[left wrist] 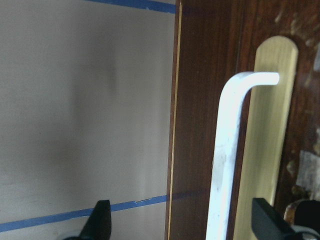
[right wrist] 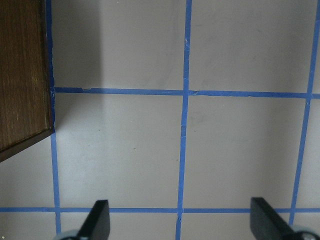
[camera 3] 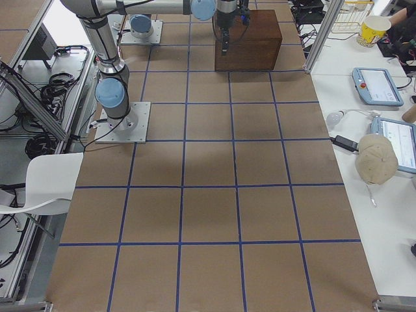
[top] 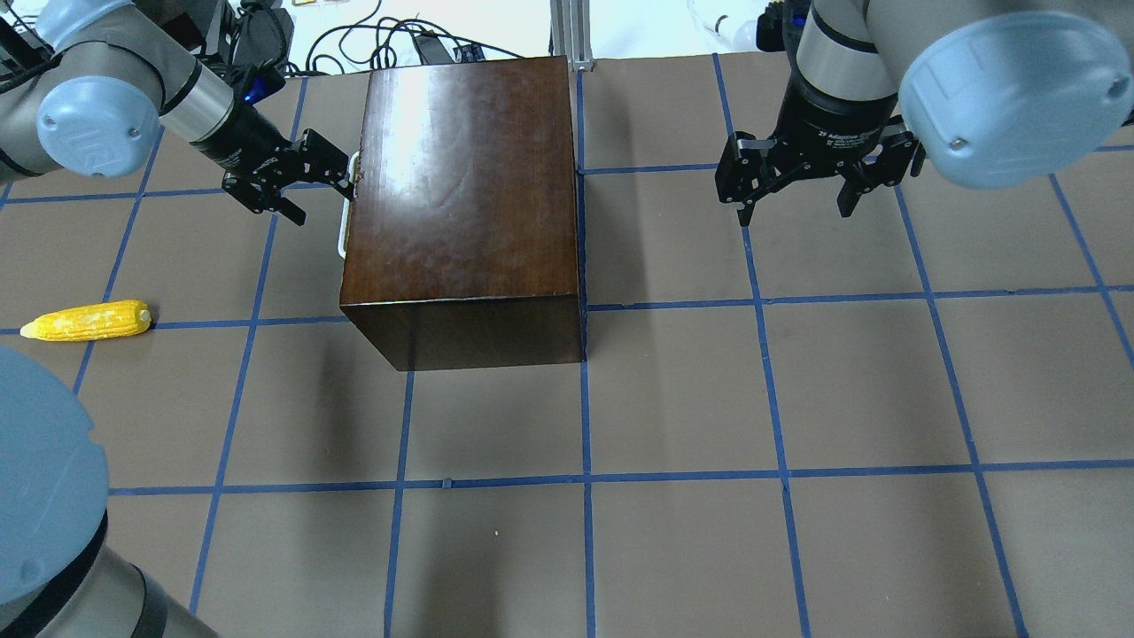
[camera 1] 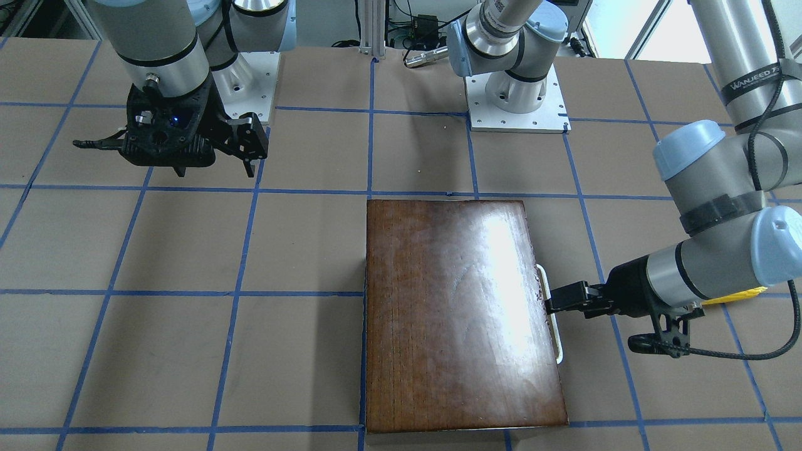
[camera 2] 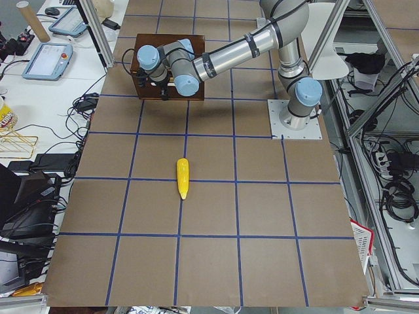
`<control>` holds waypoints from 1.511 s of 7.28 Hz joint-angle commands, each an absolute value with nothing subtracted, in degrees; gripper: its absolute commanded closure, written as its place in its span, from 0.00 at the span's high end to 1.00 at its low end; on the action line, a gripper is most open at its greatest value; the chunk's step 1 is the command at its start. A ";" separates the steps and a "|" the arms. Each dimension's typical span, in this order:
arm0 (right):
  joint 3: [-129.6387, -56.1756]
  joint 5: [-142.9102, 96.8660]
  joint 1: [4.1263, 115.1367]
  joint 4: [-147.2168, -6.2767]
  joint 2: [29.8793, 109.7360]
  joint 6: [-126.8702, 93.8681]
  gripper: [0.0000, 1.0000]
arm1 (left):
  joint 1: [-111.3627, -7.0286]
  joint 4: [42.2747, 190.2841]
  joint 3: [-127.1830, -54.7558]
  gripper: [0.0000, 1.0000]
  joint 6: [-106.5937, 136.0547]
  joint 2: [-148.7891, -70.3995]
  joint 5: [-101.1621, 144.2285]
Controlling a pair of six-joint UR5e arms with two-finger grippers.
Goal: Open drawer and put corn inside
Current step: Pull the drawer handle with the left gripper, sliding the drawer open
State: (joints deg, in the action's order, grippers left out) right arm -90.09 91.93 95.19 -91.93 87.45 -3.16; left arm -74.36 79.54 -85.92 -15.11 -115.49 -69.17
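Observation:
The glossy dark-brown box (top: 469, 177) stands at the far middle of the table, its drawer shut. The drawer's dark front panel (left wrist: 200, 125) and white loop handle (left wrist: 225, 150) fill the left wrist view. My left gripper (top: 323, 202) is open at the handle (top: 344, 221), one finger on each side of it, not closed on it. The yellow corn (top: 87, 321) lies on the table to the left, apart from both grippers. My right gripper (top: 795, 211) is open and empty, hovering right of the box.
The table is brown paper with a blue tape grid (top: 585, 478). A brass plate (left wrist: 265, 150) sits behind the handle. The arm bases (camera 1: 517, 100) are bolted near the robot's edge. Monitors and clutter lie off the table's ends.

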 commanded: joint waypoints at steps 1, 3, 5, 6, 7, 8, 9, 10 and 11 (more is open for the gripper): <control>-90.09 91.93 95.19 -91.93 87.45 -3.16 1.00 | -74.36 79.54 -86.04 1.00 -16.34 -116.10 -69.17; -90.09 91.93 95.19 -91.93 87.45 -3.16 1.00 | -74.36 78.06 -86.13 1.00 -19.23 -116.72 -69.34; -90.09 91.93 95.19 -91.93 87.45 -3.16 1.00 | -74.27 77.87 -86.13 1.00 -19.42 -117.07 -69.26; -90.09 91.93 95.19 -91.93 87.45 -3.16 1.00 | -74.27 77.87 -86.13 1.00 -19.60 -117.24 -69.34; -90.09 91.93 95.19 -91.93 87.45 -3.16 1.00 | -74.27 77.70 -86.05 1.00 -19.77 -117.51 -69.35; -90.09 91.93 95.19 -91.93 87.45 -3.16 1.00 | -74.18 75.87 -86.22 1.00 -19.86 -117.77 -69.61; -90.09 91.93 95.19 -91.93 87.45 -3.16 1.00 | -73.40 75.76 -86.22 1.00 -20.56 -118.03 -69.61; -90.09 91.93 95.19 -91.93 87.45 -3.16 1.00 | -72.61 75.76 -86.13 1.00 -21.09 -118.12 -69.61; -90.09 91.93 95.19 -91.93 87.45 -3.16 1.00 | -71.64 75.76 -86.13 1.00 -21.27 -118.04 -69.61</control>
